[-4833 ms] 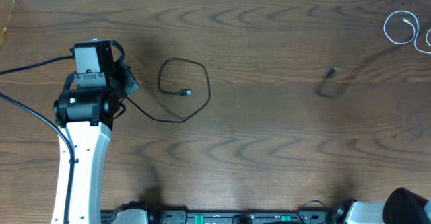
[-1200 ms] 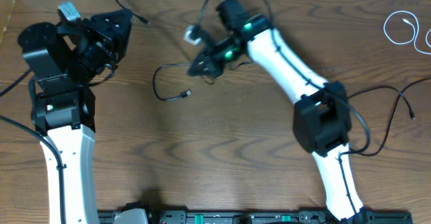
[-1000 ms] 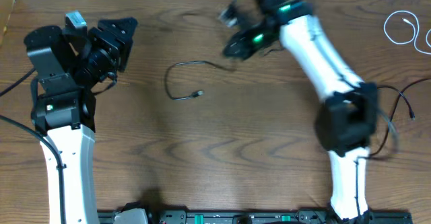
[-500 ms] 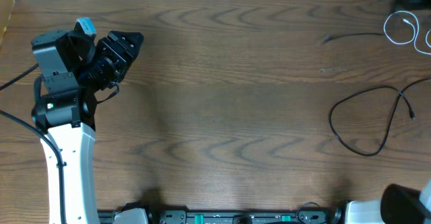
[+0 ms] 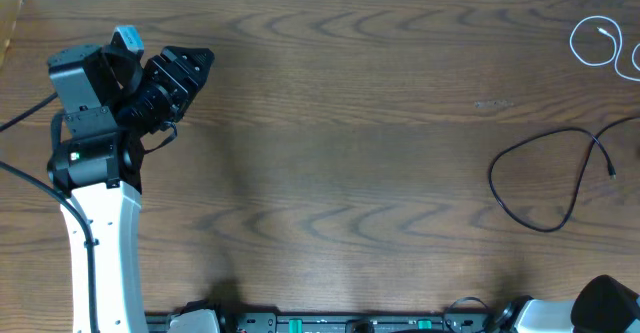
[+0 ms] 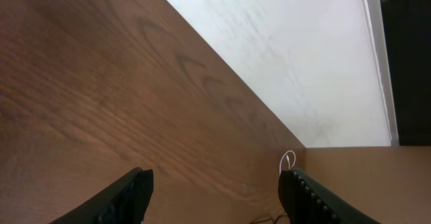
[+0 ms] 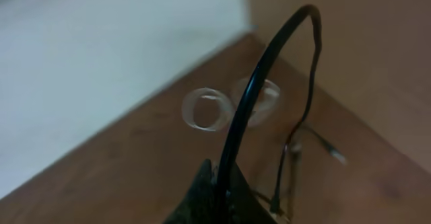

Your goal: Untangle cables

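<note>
The left gripper [image 6: 215,192] is being held wide, with nothing between its fingers. The right gripper [image 7: 215,183] is being held closed on the black cable [image 7: 269,56], which is being arched up from its tips and ahead. The white cable [image 7: 210,109] is being seen coiled farther ahead, well apart from the left gripper.
</note>
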`<state>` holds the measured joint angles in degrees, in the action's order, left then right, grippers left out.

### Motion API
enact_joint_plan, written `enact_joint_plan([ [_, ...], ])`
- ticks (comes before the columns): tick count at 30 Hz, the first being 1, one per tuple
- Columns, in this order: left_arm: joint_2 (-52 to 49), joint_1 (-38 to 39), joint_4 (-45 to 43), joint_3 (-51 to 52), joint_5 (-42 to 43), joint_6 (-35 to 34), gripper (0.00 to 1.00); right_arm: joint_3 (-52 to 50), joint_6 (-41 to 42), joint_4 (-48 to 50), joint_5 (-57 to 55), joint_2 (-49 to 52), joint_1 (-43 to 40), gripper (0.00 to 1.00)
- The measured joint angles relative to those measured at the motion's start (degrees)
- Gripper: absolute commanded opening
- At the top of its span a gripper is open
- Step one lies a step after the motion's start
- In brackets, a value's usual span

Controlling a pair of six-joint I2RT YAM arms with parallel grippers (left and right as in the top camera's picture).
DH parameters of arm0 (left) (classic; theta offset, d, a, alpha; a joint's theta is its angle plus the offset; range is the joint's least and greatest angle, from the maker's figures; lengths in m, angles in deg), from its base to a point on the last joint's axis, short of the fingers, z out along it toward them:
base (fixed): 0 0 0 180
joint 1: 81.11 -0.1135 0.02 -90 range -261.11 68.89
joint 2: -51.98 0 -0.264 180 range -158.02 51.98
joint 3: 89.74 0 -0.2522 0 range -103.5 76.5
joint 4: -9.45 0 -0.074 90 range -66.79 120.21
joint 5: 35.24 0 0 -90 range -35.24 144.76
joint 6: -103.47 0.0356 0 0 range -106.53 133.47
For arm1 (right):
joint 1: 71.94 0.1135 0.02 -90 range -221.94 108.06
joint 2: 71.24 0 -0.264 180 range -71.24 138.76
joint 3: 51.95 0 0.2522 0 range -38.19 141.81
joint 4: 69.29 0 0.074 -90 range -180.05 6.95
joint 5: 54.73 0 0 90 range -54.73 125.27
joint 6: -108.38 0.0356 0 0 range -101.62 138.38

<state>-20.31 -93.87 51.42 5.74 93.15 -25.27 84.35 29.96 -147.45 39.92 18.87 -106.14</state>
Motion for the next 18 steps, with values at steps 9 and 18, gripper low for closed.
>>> enact_joint_plan([
  [9, -0.7, 0.0, 0.04, 0.0, -0.02, 0.02, 0.64, 0.0, 4.48, -5.05, -13.99, 6.8, -0.09, 0.24],
  [18, -0.72, 0.0, 1.75, 0.0, 0.0, 1.51, 0.64, -0.11, 6.43, -10.03, -12.13, 18.62, -0.11, 0.44],
])
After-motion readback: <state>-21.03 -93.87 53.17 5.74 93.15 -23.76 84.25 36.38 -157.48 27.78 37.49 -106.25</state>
